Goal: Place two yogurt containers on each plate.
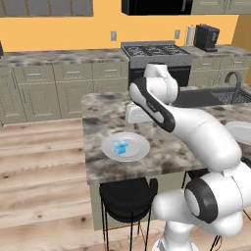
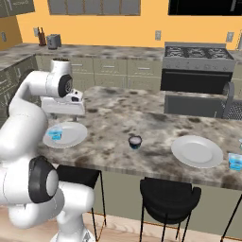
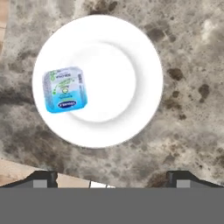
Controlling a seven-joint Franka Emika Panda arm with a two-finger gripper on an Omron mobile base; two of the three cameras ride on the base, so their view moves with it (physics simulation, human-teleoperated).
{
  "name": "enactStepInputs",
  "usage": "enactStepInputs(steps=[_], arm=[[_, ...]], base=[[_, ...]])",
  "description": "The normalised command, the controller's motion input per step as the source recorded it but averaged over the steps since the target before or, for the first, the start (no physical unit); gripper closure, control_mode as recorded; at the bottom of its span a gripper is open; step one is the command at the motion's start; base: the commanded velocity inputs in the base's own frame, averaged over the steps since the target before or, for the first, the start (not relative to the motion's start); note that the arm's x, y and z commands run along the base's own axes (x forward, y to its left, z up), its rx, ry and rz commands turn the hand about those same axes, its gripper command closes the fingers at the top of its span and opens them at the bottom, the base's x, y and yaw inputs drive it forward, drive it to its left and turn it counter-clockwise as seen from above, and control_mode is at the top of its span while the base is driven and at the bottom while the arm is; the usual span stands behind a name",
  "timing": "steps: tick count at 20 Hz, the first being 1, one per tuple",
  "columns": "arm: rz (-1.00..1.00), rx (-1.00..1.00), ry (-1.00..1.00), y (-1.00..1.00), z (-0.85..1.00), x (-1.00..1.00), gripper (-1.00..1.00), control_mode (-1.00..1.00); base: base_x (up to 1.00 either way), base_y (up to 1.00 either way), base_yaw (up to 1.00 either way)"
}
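Two black stools (image 2: 168, 196) tucked under the near edge of the bench (image 2: 142, 118), wood floor (image 1: 44, 166) beyond on the left.

On the bench near its left end: a pale plate (image 1: 135, 152) with one light-blue boxy yogurt tub (image 1: 120, 147) on it, sitting toward the plate's near-left side, inside the rim. Rest of that plate is bare.

The gripper (image 3: 111, 177) hangs above that plate, pointing straight down. Fingertips (image 3: 43, 178) stand wide apart at the bottom of the hand view, nothing between them, not touching tub or plate. Jaws open, empty.

Further right, about mid-bench: dark round yogurt cup (image 2: 135, 141) with a pale top, upright on the bare stone, well apart from both plates.

Right of it: second plate (image 2: 196, 151), nothing on it. Just beside its right rim, on the bench, another light-blue tub (image 2: 235, 161), partly cut by the frame edge; cannot tell if it touches the plate.

Far side of the bench at right: sink (image 1: 215, 95) with a tap (image 1: 236, 81).

Back wall: grey-green cabinets (image 1: 54, 88) under a stone worktop, stove (image 2: 197, 68) with black oven front, coffee machine (image 1: 206, 37) and paper roll (image 1: 190, 35) at right, toaster (image 2: 53, 41) and knife block (image 2: 42, 37) at left.
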Motion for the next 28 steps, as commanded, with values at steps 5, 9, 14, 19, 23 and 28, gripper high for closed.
enactStepInputs(steps=[5,9,14,19,23,28], arm=[[-0.02,0.05,0.01,-0.99,-0.01,0.08,-1.00,-1.00],[-0.01,0.00,0.00,-1.00,-0.09,0.05,-1.00,-1.00],[-0.01,0.00,0.00,-1.00,-0.02,0.05,-1.00,-1.00],[-0.04,0.01,0.02,-0.97,-0.32,0.00,-1.00,-1.00],[-0.01,-0.01,0.03,-0.40,-0.32,0.05,-1.00,-1.00],[0.00,-0.11,0.12,-0.44,-0.35,0.55,-1.00,-1.00]], base=[[0.00,0.00,0.00],[0.00,0.00,0.00],[0.00,0.00,0.00],[0.00,0.00,0.00],[0.00,0.00,0.00],[0.00,0.00,0.00]])
